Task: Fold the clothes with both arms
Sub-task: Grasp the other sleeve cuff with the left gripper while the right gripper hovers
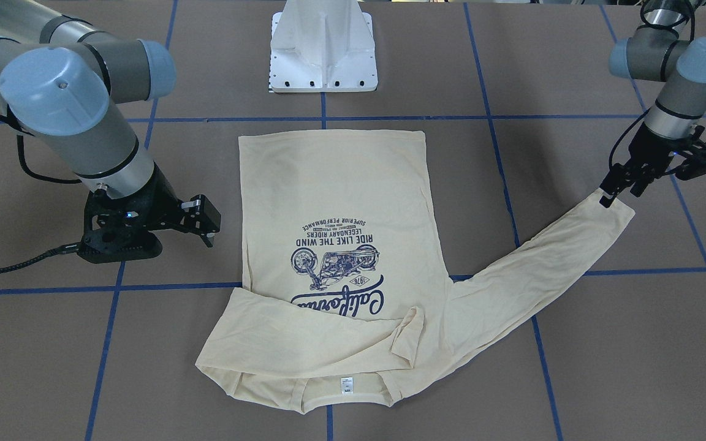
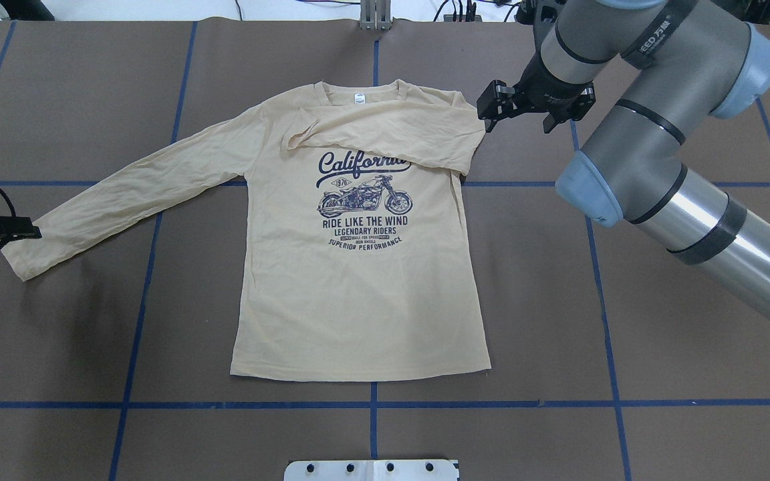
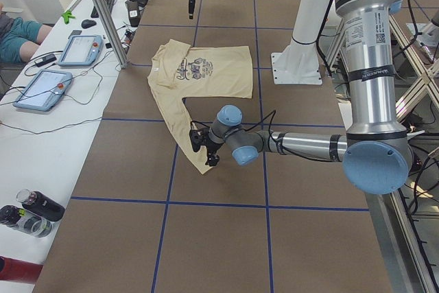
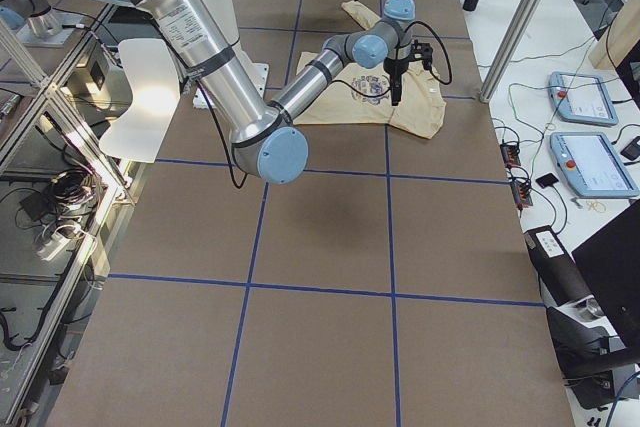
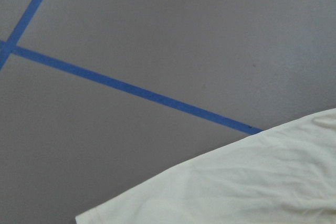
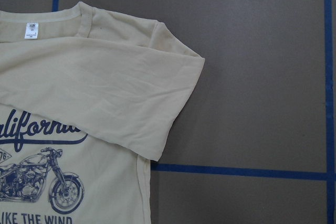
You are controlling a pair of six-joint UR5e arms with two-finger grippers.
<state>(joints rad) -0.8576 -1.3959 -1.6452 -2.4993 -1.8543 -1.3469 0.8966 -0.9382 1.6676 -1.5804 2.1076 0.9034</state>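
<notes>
l gripper (image 1: 621,187) sits low at the cuff end of the t-shirt (image 2: 358,294)'s outstretched sleeve (image 2: 131,194). its jaws look apart, w/ one fingertip (image 1: 607,195) right at the cuff edge. can't tell if the fabric is actually between them, and the cuff looks flat on the table (image 2: 625,321). from that gripper the sleeve runs straight back to the shirt body, which lies well apart from it, spread flat and print (image 2: 361,200) side up.

r gripper (image 1: 203,222) points almost straight down, just beside the shirt's other shoulder, jaws apart, holding nothing and not touching the cloth. the 2nd sleeve (image 2: 392,137) is folded across the chest away from the r gripper, covering the end of the "california" lettering. the neck label (image 2: 359,97) shows in the collar past that fold.

the shirt body lies between the 2 grippers, hem toward the white base (image 1: 323,49). blue tape lines (image 2: 492,404) cross the table under & around it.
</notes>
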